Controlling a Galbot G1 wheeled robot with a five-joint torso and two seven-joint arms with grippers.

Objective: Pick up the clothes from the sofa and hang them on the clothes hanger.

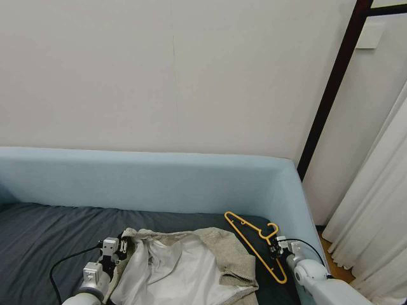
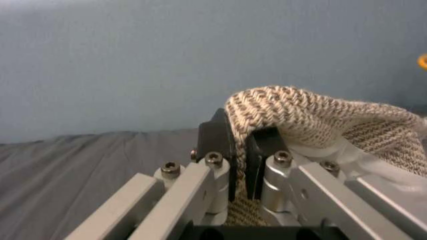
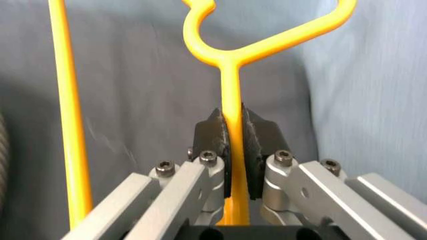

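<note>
A beige knitted garment (image 1: 184,264) with a white lining lies on the dark grey sofa seat (image 1: 44,235). My left gripper (image 1: 121,246) is shut on its collar edge; in the left wrist view the knit fabric (image 2: 300,115) drapes over the black pads (image 2: 217,137) and runs down between them. An orange clothes hanger (image 1: 254,241) is held just above the seat at the right of the garment. My right gripper (image 1: 277,246) is shut on it, and in the right wrist view the hanger's bar (image 3: 230,100) passes between the black pads (image 3: 257,135) just below the hook.
The sofa has a light blue backrest (image 1: 146,181) and a right armrest (image 1: 289,203). A white wall rises behind. A dark frame post (image 1: 331,89) and white curtains (image 1: 375,216) stand at the right. The left part of the seat is bare.
</note>
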